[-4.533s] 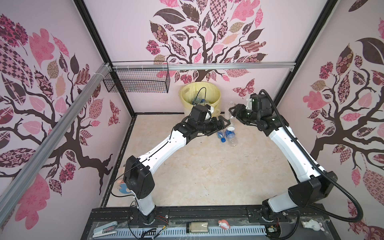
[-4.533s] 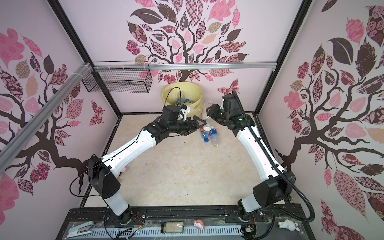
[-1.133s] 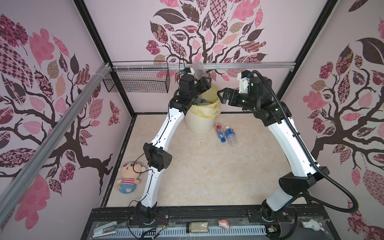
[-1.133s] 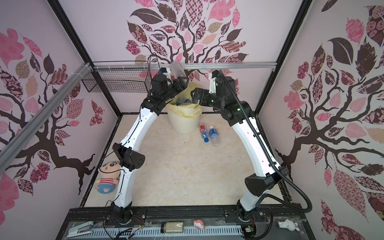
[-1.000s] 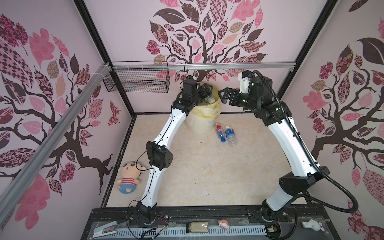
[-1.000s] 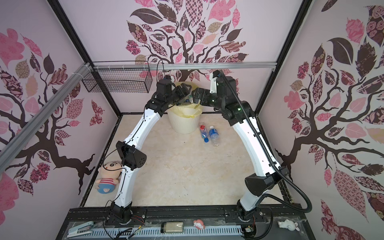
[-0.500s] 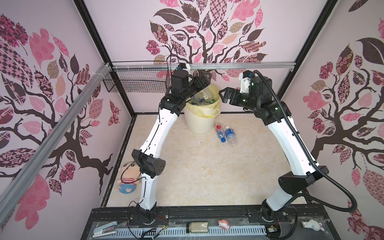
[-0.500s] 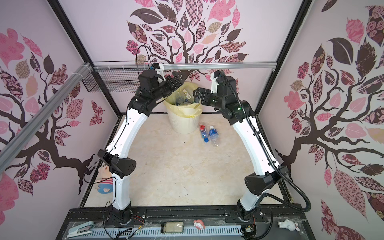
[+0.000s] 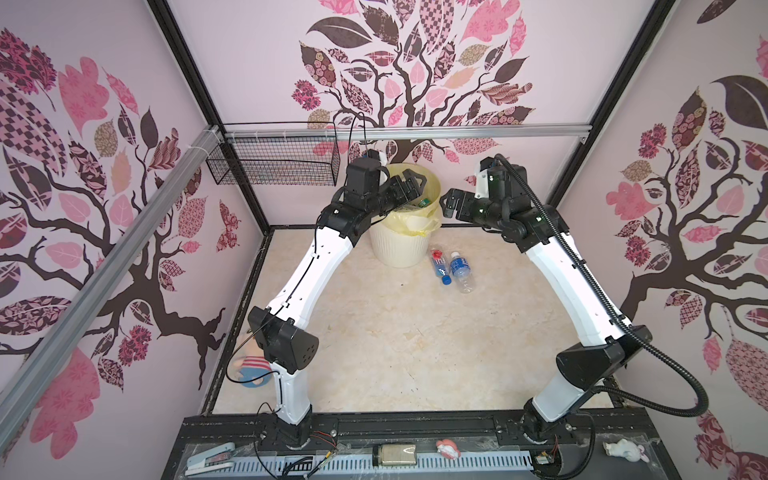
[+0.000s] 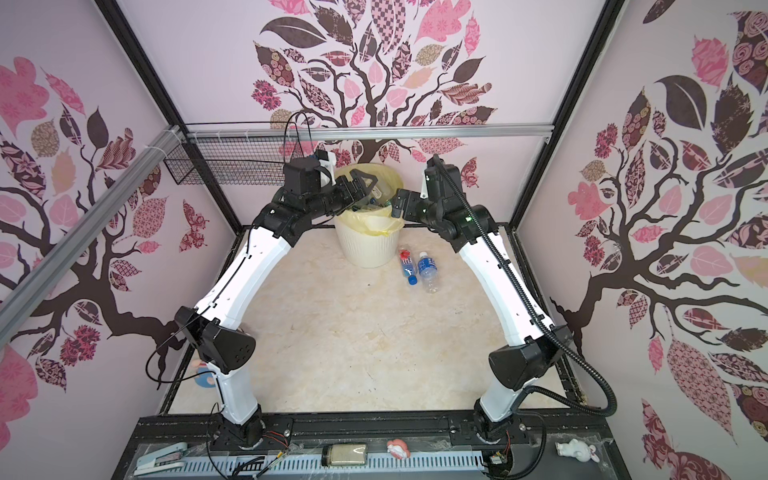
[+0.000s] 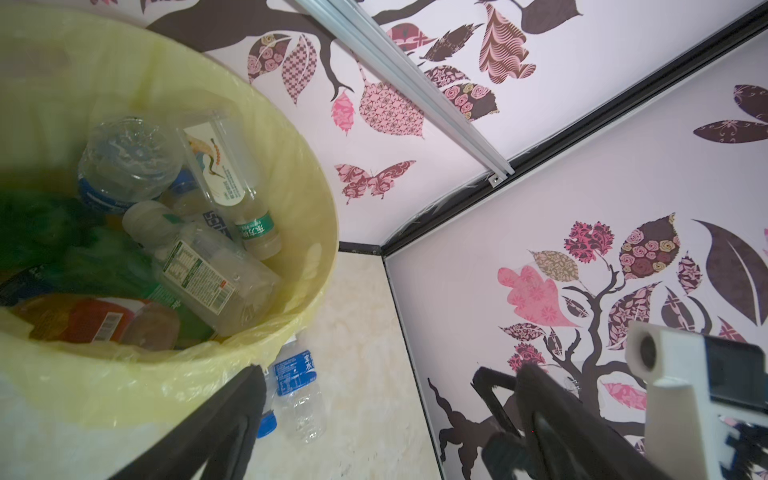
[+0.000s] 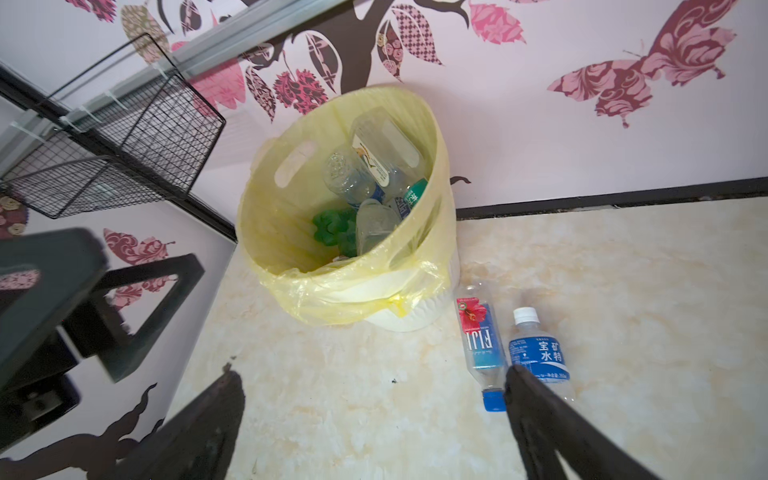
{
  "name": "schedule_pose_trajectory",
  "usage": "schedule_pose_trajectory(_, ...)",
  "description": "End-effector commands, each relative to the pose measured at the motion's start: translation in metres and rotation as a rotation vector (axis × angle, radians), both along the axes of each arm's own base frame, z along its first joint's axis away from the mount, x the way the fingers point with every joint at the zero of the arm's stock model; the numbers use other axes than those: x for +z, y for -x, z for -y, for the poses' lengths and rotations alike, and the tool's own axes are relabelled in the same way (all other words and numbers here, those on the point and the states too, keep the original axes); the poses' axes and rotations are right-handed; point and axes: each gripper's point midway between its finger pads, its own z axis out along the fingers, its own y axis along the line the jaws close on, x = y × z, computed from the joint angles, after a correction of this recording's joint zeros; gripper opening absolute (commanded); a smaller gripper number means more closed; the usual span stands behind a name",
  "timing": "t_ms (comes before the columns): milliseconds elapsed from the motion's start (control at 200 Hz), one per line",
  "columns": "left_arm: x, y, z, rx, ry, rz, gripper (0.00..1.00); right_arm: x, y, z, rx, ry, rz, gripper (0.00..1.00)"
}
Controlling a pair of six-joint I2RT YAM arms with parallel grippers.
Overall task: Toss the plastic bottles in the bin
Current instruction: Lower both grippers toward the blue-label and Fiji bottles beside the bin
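Floor: we see cream marbled tiles with a dark border along the walls.
Wire basket: a black mesh basket hangs on the far wall at the left, off the floor.
Rail: a silver bar runs across the far wall just above the basket.
Walls: pale pink, with a dark tree decal; we spot a butterfly decal low on the far wall.
Doll: a plush doll lies at the near left floor edge, partly hidden.
Near ledge: left to right we count a pale stapler, a small tan box, a red-and-white figure and a white toy animal.
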Motion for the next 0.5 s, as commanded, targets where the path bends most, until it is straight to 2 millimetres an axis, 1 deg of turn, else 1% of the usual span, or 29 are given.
schedule_pose_trajectory(0, 0.009, 0.026, 0.002, -0.052, -0.028, 0.038, 0.97, -0.018, -0.005, 0.013, -0.049, 0.028, -0.034, 0.99)
schedule_pose_trajectory(170, -0.017, 0.054, 0.015, -0.108, -0.099, 0.013, 0.97, -0.051, -0.005, 0.035, -0.091, 0.017, -0.1, 1.0)
schedule_pose_trajectory(190, -0.016, 0.057, 0.016, -0.117, -0.099, 0.018, 0.97, -0.056, -0.005, 0.038, -0.096, 0.024, -0.105, 1.0)
schedule_pose_trajectory(200, -0.026, 0.058, 0.017, -0.122, -0.111, 0.0, 0.97, -0.058, -0.004, 0.039, -0.098, 0.029, -0.109, 1.0)
schedule_pose_trajectory(215, -0.03, 0.06, 0.019, -0.129, -0.12, -0.006, 0.97, -0.061, -0.004, 0.041, -0.104, 0.037, -0.112, 1.0)
schedule_pose_trajectory(310, -0.045, 0.076, 0.028, -0.176, -0.172, -0.003, 0.97, -0.082, -0.002, 0.053, -0.128, 0.102, -0.138, 1.0)
schedule_pose_trajectory(385, -0.054, 0.086, 0.031, -0.205, -0.204, 0.0, 0.97, -0.098, -0.001, 0.06, -0.144, 0.14, -0.157, 1.0)
schedule_pose_trajectory(495, -0.073, 0.101, 0.035, -0.248, -0.246, -0.007, 0.97, -0.122, 0.0, 0.067, -0.144, 0.175, -0.19, 1.0)
